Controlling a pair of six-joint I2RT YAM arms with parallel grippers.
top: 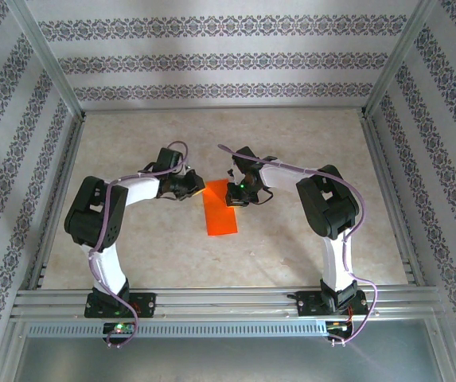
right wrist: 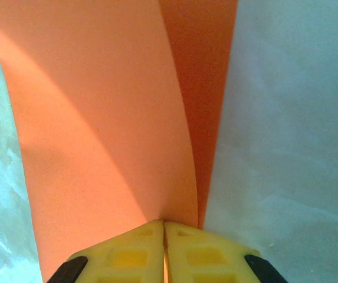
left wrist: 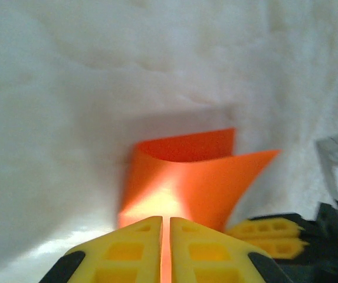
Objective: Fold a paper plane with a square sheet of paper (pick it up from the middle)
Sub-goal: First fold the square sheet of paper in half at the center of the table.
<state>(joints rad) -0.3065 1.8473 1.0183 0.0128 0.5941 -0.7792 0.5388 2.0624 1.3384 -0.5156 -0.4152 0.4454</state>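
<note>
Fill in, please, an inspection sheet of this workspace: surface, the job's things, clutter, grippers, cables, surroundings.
Surface: table, pale, mottled and flat.
Job's things: square sheet of paper, orange-red, bent over on itself into a narrow strip; in the left wrist view the fold is a loose curl, not pressed flat.
Clutter: nothing seen.
Grippers: left gripper and right gripper are both shut on the paper at opposite sides of it.
Cables: purple cables run along both arms and do not lie on the paper.
Surroundings: patterned walls on three sides; metal frame rails at the near edge.
</note>
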